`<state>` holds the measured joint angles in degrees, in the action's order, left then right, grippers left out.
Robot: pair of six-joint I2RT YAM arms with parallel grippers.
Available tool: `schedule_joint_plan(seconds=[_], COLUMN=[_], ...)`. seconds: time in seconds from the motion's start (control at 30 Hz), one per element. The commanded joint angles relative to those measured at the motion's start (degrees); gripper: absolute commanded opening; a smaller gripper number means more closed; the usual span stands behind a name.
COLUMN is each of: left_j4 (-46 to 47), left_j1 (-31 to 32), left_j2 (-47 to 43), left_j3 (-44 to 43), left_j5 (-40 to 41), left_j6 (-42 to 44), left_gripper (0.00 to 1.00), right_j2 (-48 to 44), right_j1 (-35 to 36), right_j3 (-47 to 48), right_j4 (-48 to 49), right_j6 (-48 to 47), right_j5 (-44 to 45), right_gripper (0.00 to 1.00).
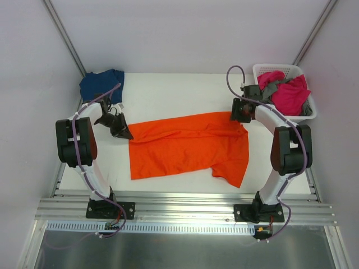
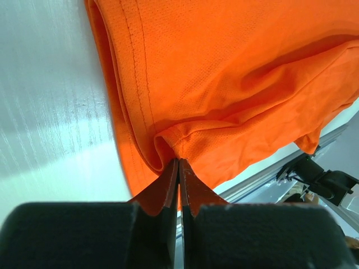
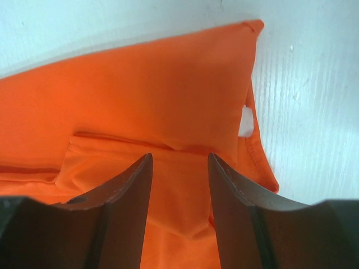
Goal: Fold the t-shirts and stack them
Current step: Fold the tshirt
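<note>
The orange t-shirt (image 1: 185, 145) lies spread and rumpled across the middle of the white table (image 1: 168, 92). My left gripper (image 1: 124, 133) is at its upper left corner, shut on a pinch of the hem. In the left wrist view the fingers (image 2: 179, 162) meet on a fold of the orange cloth (image 2: 224, 84). My right gripper (image 1: 238, 115) hangs over the shirt's upper right corner. In the right wrist view its jaws (image 3: 179, 159) stand apart over the orange cloth (image 3: 140, 95), gripping nothing. A navy t-shirt (image 1: 101, 84) sits folded at the back left.
A white slotted basket (image 1: 307, 115) stands at the back right, holding a magenta pink t-shirt (image 1: 290, 94) and grey cloth (image 1: 270, 89). Metal rails (image 1: 185, 204) run along the table's near edge, and white walls close in both sides.
</note>
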<state>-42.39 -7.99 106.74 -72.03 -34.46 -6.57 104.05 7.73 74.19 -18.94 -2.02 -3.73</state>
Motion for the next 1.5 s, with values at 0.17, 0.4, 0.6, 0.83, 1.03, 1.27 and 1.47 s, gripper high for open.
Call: schedule_joint_plan(seconds=[0.17, 0.4, 0.6, 0.83, 1.03, 1.27, 1.47], left_j4=[-1.7, -1.6, -1.6, -1.6, -1.6, -1.7, -1.8], left_j1=[-0.6, -0.5, -0.5, -0.5, -0.5, -0.5, -0.7], left_j2=[0.5, -0.2, -0.2, 0.0, 0.0, 0.5, 2.6], left_j3=[-2.1, -1.5, -1.4, -1.6, -1.5, -2.2, -4.3], left_j5=[-0.9, -1.0, -1.2, -1.5, -1.4, -1.2, -2.4], left_j6=[1.1, 1.0, 0.9, 0.9, 0.9, 1.6, 2.2], left_gripper=[0.00, 0.00, 0.00, 0.00, 0.00, 0.00, 0.00], right_j2=[-7.0, -6.6, -6.1, -5.0, -4.4, -7.5, -13.6], right_j1=[-1.7, -2.3, -2.4, -2.4, -2.6, -3.0, -3.1], right_j3=[-4.8, -4.9, -6.8, -6.5, -5.5, -6.9, -10.7], right_j4=[0.1, 0.4, 1.1, 1.7, 2.1, 1.3, 0.0], right_j6=[-0.2, -0.4, -0.4, -0.3, -0.9, -1.1, -1.1], right_j5=[-0.7, -1.1, -2.0, -3.2, -4.9, -6.6, -8.4], right_gripper=[0.47, 0.46, 0.37, 0.33, 0.17, 0.01, 0.01])
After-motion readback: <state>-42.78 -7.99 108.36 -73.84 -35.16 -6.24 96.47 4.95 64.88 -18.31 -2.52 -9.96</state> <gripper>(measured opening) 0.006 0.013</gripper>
